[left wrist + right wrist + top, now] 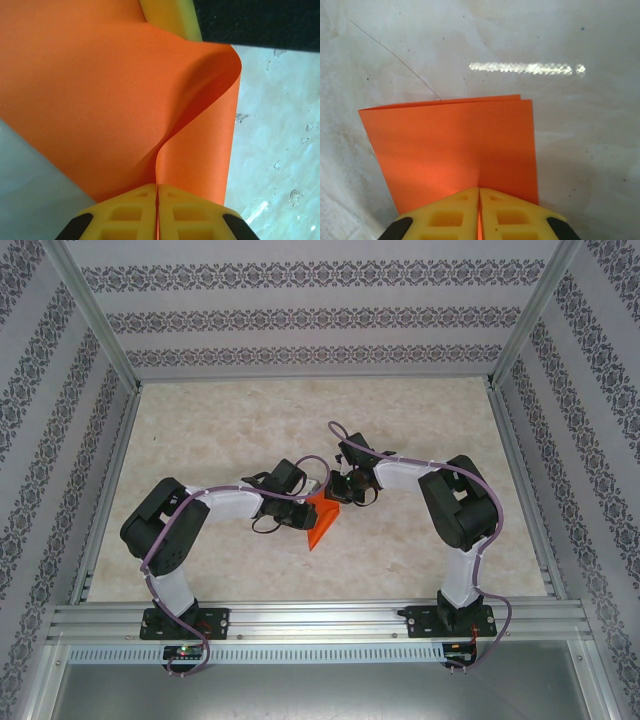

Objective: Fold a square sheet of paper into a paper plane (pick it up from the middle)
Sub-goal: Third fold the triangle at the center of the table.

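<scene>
The square sheet of paper (pixel 322 518) is bright orange and lies folded between my two grippers on the middle of the table. My left gripper (pixel 305 512) is shut on its left edge; in the left wrist view the sheet (pixel 100 100) bulges in a curve away from the yellow fingers (pixel 130 215). My right gripper (pixel 343 490) is shut on the sheet's upper right edge. In the right wrist view the paper (pixel 455 145) lies doubled over with two edges lined up, pinched between the yellow fingers (pixel 450 217). No paper plane shape is to be seen.
The marble-patterned tabletop (pixel 230 430) spreads around the arms, bounded by aluminium rails (pixel 320 620) at the near edge and patterned walls (pixel 320 320) on three sides. A thin hair-like line (pixel 395 55) lies on the table beyond the sheet.
</scene>
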